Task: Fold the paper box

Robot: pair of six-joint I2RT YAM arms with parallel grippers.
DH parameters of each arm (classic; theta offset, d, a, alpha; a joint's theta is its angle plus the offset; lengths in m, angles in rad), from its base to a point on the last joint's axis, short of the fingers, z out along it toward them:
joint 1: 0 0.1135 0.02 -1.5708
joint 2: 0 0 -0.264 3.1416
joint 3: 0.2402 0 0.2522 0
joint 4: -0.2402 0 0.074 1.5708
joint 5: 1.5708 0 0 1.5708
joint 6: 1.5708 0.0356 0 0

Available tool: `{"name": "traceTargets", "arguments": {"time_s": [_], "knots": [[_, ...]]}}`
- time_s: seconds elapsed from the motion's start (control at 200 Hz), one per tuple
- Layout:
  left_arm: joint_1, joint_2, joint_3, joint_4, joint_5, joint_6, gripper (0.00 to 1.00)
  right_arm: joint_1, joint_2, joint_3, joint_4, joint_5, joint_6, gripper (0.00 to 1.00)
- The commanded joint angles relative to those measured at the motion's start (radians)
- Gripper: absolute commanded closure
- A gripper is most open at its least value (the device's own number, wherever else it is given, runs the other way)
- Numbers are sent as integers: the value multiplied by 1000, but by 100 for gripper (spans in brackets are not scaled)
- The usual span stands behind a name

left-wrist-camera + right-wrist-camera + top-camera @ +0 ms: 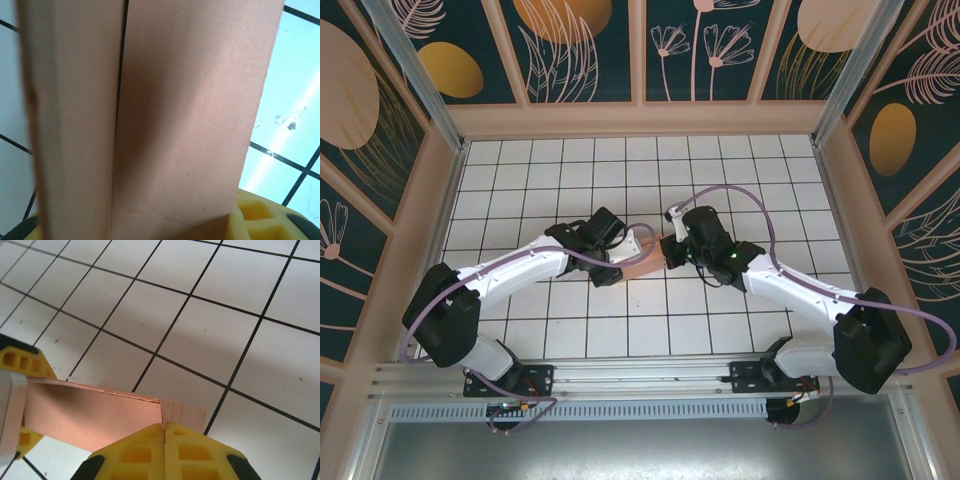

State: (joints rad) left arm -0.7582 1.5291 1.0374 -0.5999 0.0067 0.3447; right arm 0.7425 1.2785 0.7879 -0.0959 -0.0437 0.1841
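The paper box (645,262) is a salmon-pink cardboard piece at the middle of the tiled table, between the two arms. My left gripper (623,257) is shut on its left end. In the left wrist view the box's panels (190,125) run up from between the yellow fingers (265,222). My right gripper (671,251) is at the box's right end. In the right wrist view the yellow jaws (164,429) are shut, tips against the end flap at the box's corner (90,415). Whether cardboard is pinched there I cannot tell. The left gripper's fingers (22,365) clamp the left end.
The white tiled floor (620,180) with black grid lines stretches around the box. Wood-framed patterned walls (640,115) close in the back and sides. A metal rail (640,375) runs along the near edge by the arm bases. Purple cables (760,215) loop over the right arm.
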Motion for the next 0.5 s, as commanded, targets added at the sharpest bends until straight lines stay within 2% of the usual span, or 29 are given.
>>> {"name": "traceTargets", "arguments": {"time_s": [0.0,0.15,0.305,0.495], "knots": [[0,8,18,11,-14,-29,72,23,-8,-31,51,15,81,100],[1,14,26,3,-21,-42,72,23,-9,-60,70,30,151,100],[0,19,22,4,-19,-44,72,23,-14,-90,107,-8,188,100],[2,25,24,0,-11,-38,72,21,0,-15,52,10,195,100]]}}
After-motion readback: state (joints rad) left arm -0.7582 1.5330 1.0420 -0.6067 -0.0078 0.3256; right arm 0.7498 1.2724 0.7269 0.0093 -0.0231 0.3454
